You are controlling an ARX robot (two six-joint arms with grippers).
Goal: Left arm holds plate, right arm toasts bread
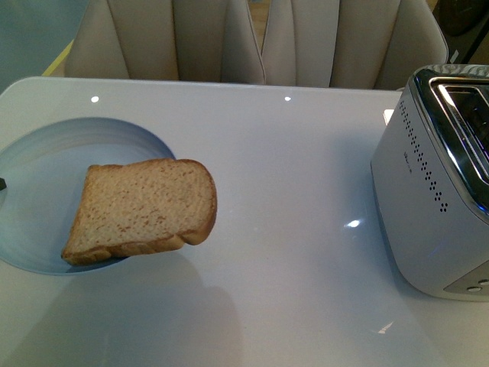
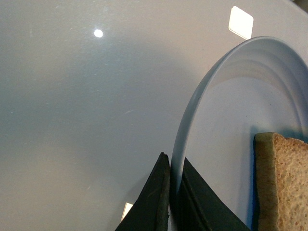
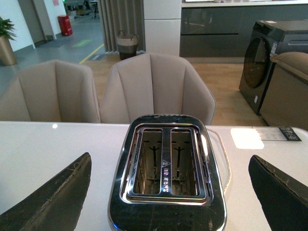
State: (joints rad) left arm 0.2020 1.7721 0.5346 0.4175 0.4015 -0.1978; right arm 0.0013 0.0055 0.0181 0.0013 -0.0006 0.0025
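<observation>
Black left end effector (image 2: 173, 160) clamps plate (image 2: 231, 110).

Open room behind a glossy white table (image 1: 290, 176)
Two beige chairs (image 3: 159, 86) stand at the table's far edge; beyond them a wooden floor (image 3: 231, 86), a woven basket (image 3: 127, 43), grey curtains (image 3: 115, 19) and a dark front-loading washing machine (image 3: 262, 62)
</observation>
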